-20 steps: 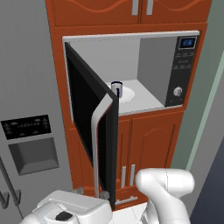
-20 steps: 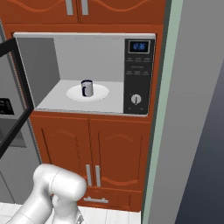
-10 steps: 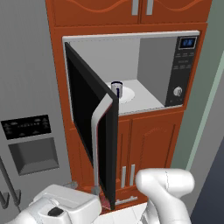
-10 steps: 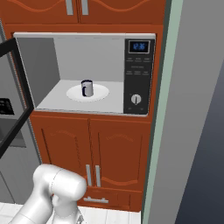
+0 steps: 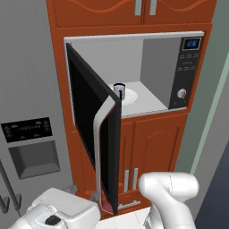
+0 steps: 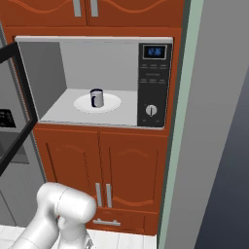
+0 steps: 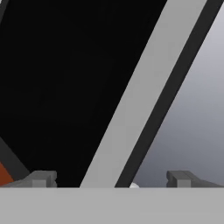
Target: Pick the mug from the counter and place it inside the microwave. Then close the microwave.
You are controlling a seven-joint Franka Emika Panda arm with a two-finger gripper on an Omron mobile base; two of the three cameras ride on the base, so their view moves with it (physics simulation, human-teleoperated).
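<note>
here the gripper (image 7: 111, 179) gapes wide and holds nothing, its tips at 7 and 5 o'clock straddling the silver handle (image 7: 144, 94) of the microwave (image 5: 134, 76) door.

I can't read any text here. The microwave (image 6: 92, 82) has a blue display (image 6: 156, 51) whose digits are too blurred for me, and its panel markings are illegible.
</note>
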